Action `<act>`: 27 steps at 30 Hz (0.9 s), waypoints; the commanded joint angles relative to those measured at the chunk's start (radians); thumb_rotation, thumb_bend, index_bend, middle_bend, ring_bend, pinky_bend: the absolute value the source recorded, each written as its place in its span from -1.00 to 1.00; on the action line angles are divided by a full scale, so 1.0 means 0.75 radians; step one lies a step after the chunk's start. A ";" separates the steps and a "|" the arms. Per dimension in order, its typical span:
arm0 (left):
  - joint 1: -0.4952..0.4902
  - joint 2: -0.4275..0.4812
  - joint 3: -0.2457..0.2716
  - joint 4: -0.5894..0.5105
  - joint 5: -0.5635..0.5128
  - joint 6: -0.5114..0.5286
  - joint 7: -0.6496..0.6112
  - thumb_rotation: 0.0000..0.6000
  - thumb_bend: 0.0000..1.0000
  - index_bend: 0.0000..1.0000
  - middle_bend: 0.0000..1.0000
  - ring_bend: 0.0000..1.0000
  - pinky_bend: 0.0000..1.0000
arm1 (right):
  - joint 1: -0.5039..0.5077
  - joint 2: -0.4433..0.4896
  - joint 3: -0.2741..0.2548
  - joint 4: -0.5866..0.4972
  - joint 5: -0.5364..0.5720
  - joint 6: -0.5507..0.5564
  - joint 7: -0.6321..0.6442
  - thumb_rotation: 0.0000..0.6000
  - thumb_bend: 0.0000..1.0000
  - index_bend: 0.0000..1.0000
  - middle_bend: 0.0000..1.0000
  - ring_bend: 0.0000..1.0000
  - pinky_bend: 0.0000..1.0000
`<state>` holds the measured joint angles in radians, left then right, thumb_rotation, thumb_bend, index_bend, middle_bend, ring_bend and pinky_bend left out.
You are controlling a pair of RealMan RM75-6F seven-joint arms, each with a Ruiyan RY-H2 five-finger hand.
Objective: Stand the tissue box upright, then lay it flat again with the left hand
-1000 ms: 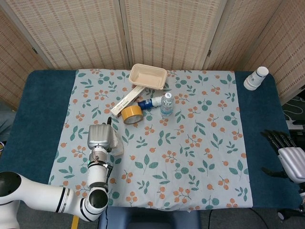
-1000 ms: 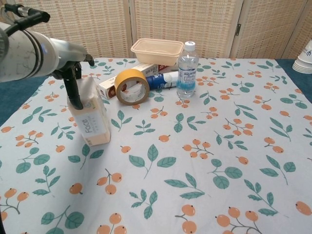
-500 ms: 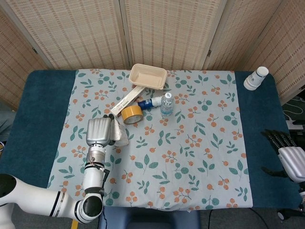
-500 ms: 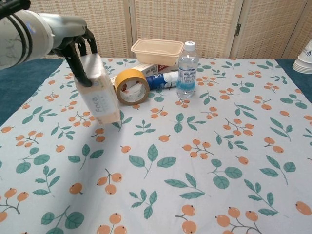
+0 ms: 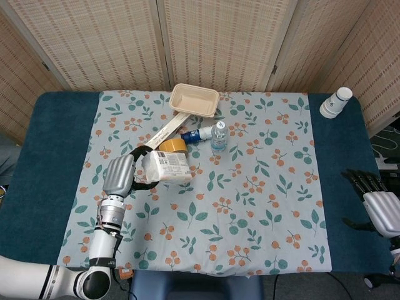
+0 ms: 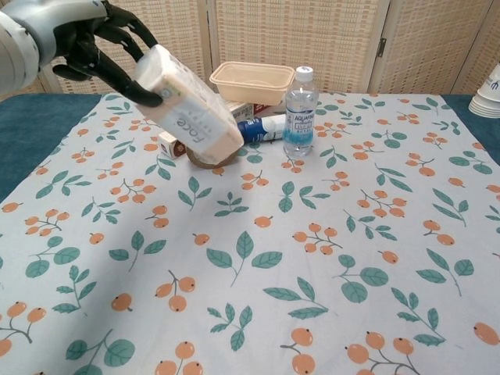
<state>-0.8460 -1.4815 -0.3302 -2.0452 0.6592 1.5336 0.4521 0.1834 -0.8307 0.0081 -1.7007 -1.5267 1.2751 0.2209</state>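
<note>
The tissue box (image 6: 187, 105), a soft white and peach pack, hangs tilted above the cloth, its free end pointing down toward the roll of tape. My left hand (image 6: 101, 47) grips its upper end, fingers wrapped around it. From the head view the tissue box (image 5: 167, 167) is held at a steep slant in the air, with the left hand (image 5: 122, 174) on its left end. My right hand (image 5: 378, 206) hovers above the far right edge of the table, fingers apart and holding nothing.
A yellow tape roll (image 6: 205, 153) sits partly behind the box. Beyond it lie a long carton (image 5: 164, 132), a lying blue bottle (image 6: 262, 127), an upright water bottle (image 6: 301, 111) and a beige tray (image 6: 251, 81). Stacked paper cups (image 5: 335, 102) stand at the far right corner.
The left hand has lifted the tissue box off the cloth, carried it right toward the tape roll, and tipped it from upright to a steep slant.
</note>
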 commanded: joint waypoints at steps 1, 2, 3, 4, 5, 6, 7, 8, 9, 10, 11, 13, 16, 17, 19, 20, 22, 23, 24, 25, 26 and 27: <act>0.195 0.009 0.079 0.134 0.295 -0.178 -0.469 1.00 -0.48 0.09 0.50 1.00 1.00 | 0.001 -0.002 0.001 -0.001 0.004 -0.003 -0.006 1.00 -0.77 -0.81 -0.90 -1.00 -0.95; 0.203 0.007 0.082 0.147 0.307 -0.186 -0.499 1.00 -0.48 0.09 0.50 1.00 1.00 | 0.001 -0.002 0.001 -0.002 0.004 -0.004 -0.008 1.00 -0.77 -0.81 -0.90 -1.00 -0.95; 0.226 -0.001 0.088 0.191 0.343 -0.208 -0.587 1.00 -0.48 0.09 0.50 1.00 1.00 | 0.002 -0.004 0.001 -0.003 0.006 -0.005 -0.013 1.00 -0.77 -0.81 -0.90 -1.00 -0.95; 0.247 -0.011 0.093 0.234 0.373 -0.228 -0.669 1.00 -0.48 0.09 0.50 1.00 1.00 | 0.003 -0.005 0.002 -0.004 0.008 -0.008 -0.018 1.00 -0.77 -0.81 -0.90 -1.00 -0.95; 0.273 -0.026 0.098 0.289 0.415 -0.254 -0.778 1.00 -0.49 0.09 0.49 1.00 1.00 | 0.004 -0.007 0.003 -0.006 0.012 -0.011 -0.024 1.00 -0.77 -0.81 -0.90 -1.00 -0.95; 0.309 -0.054 0.121 0.370 0.470 -0.294 -0.944 1.00 -0.49 0.09 0.49 1.00 1.00 | 0.007 -0.011 0.004 -0.005 0.018 -0.019 -0.033 1.00 -0.77 -0.81 -0.90 -1.00 -0.95; 0.328 -0.076 0.142 0.447 0.543 -0.312 -1.052 1.00 -0.50 0.09 0.49 1.00 1.00 | 0.009 -0.014 0.005 -0.004 0.024 -0.023 -0.039 1.00 -0.77 -0.81 -0.90 -1.00 -0.95; 0.346 -0.101 0.168 0.531 0.618 -0.329 -1.161 1.00 -0.51 0.09 0.49 1.00 1.00 | 0.010 -0.016 0.007 -0.005 0.030 -0.027 -0.045 1.00 -0.77 -0.81 -0.90 -1.00 -0.95; 0.357 -0.118 0.184 0.585 0.665 -0.336 -1.230 1.00 -0.51 0.08 0.49 1.00 1.00 | 0.011 -0.017 0.007 -0.005 0.033 -0.029 -0.049 1.00 -0.77 -0.81 -0.90 -1.00 -0.95; 0.368 -0.139 0.195 0.638 0.702 -0.336 -1.289 1.00 -0.51 0.08 0.49 1.00 1.00 | 0.011 -0.018 0.008 -0.005 0.036 -0.030 -0.050 1.00 -0.77 -0.81 -0.90 -1.00 -0.95; 0.384 -0.175 0.204 0.707 0.740 -0.322 -1.350 1.00 -0.52 0.08 0.49 1.00 1.00 | 0.011 -0.018 0.010 -0.006 0.039 -0.030 -0.051 1.00 -0.77 -0.81 -0.90 -1.00 -0.95; 0.406 -0.233 0.216 0.807 0.784 -0.298 -1.425 1.00 -0.52 0.08 0.49 1.00 1.00 | 0.011 -0.018 0.011 -0.005 0.044 -0.031 -0.053 1.00 -0.77 -0.81 -0.90 -1.00 -0.95; 0.444 -0.346 0.234 0.977 0.836 -0.246 -1.514 1.00 -0.52 0.08 0.49 1.00 1.00 | 0.011 -0.019 0.015 -0.005 0.053 -0.032 -0.054 1.00 -0.77 -0.81 -0.90 -1.00 -0.95; 0.454 -0.379 0.241 1.027 0.851 -0.233 -1.533 1.00 -0.52 0.08 0.49 1.00 1.00 | 0.011 -0.019 0.015 -0.005 0.055 -0.033 -0.055 1.00 -0.77 -0.81 -0.90 -1.00 -0.95; 0.481 -0.467 0.241 1.148 0.874 -0.178 -1.561 1.00 -0.52 0.08 0.47 1.00 1.00 | 0.012 -0.021 0.017 -0.005 0.062 -0.038 -0.061 1.00 -0.77 -0.81 -0.90 -1.00 -0.95; 0.491 -0.504 0.238 1.196 0.883 -0.154 -1.579 1.00 -0.52 0.07 0.46 1.00 1.00 | 0.013 -0.022 0.017 -0.005 0.064 -0.040 -0.066 1.00 -0.77 -0.81 -0.90 -1.00 -0.95; 0.509 -0.575 0.230 1.291 0.902 -0.115 -1.630 1.00 -0.52 0.05 0.44 1.00 1.00 | 0.015 -0.026 0.018 -0.004 0.070 -0.046 -0.074 1.00 -0.77 -0.81 -0.90 -1.00 -0.95; 0.515 -0.597 0.227 1.324 0.908 -0.108 -1.651 1.00 -0.52 0.04 0.43 1.00 1.00 | 0.017 -0.028 0.018 -0.004 0.073 -0.050 -0.078 1.00 -0.77 -0.81 -0.90 -1.00 -0.95; 0.521 -0.622 0.224 1.361 0.915 -0.102 -1.679 1.00 -0.52 0.03 0.43 1.00 1.00 | 0.019 -0.030 0.019 -0.003 0.077 -0.057 -0.083 1.00 -0.77 -0.81 -0.90 -1.00 -0.95; 0.525 -0.638 0.220 1.385 0.920 -0.097 -1.696 1.00 -0.52 0.03 0.42 1.00 1.00 | 0.021 -0.032 0.020 -0.003 0.081 -0.061 -0.087 1.00 -0.77 -0.81 -0.90 -1.00 -0.95; 0.529 -0.656 0.216 1.414 0.926 -0.091 -1.716 1.00 -0.52 0.03 0.42 1.00 1.00 | 0.024 -0.035 0.021 -0.002 0.087 -0.068 -0.092 1.00 -0.77 -0.81 -0.90 -1.00 -0.95; 0.532 -0.667 0.213 1.433 0.932 -0.089 -1.730 1.00 -0.52 0.03 0.42 1.00 1.00 | 0.026 -0.036 0.021 -0.002 0.090 -0.073 -0.096 1.00 -0.77 -0.81 -0.90 -1.00 -0.95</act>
<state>-0.4665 -1.9466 -0.1676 -1.0109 1.3344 1.4451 -0.8090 0.2015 -0.8565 0.0235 -1.7025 -1.4613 1.2226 0.1510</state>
